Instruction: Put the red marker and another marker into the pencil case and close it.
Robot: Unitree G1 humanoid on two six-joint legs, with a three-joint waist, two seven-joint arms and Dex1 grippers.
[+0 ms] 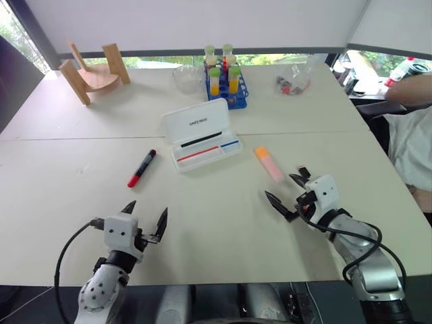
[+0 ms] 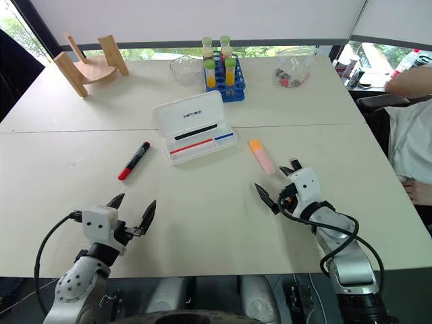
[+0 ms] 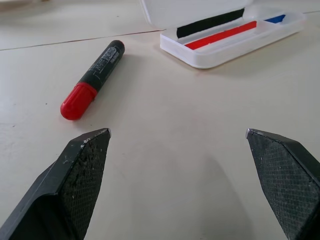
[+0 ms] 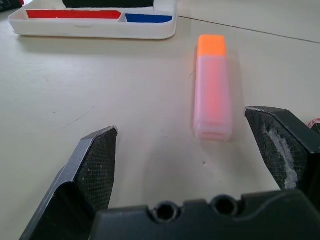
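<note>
The pencil case [image 1: 196, 121] lies open in the middle of the table, its white lid tilted back and red, black and blue stripes showing in its tray [image 3: 235, 45]. The red marker [image 1: 142, 168], red at one end and black at the other, rests to the left of the case. My left gripper [image 1: 147, 209] hovers open a short way in front of the red marker [image 3: 92, 80], holding nothing. The pale pink marker with an orange end [image 1: 269, 164] lies to the right of the case. My right gripper [image 1: 283, 187] stands open just short of it [image 4: 213, 95], also holding nothing.
At the back of the table stand a wooden rack [image 1: 94, 71], a clear bowl [image 1: 187, 75], a blue rack of tubes [image 1: 226, 77] and a clear bag [image 1: 293, 82]. A person [image 1: 412, 128] sits at the table's right edge.
</note>
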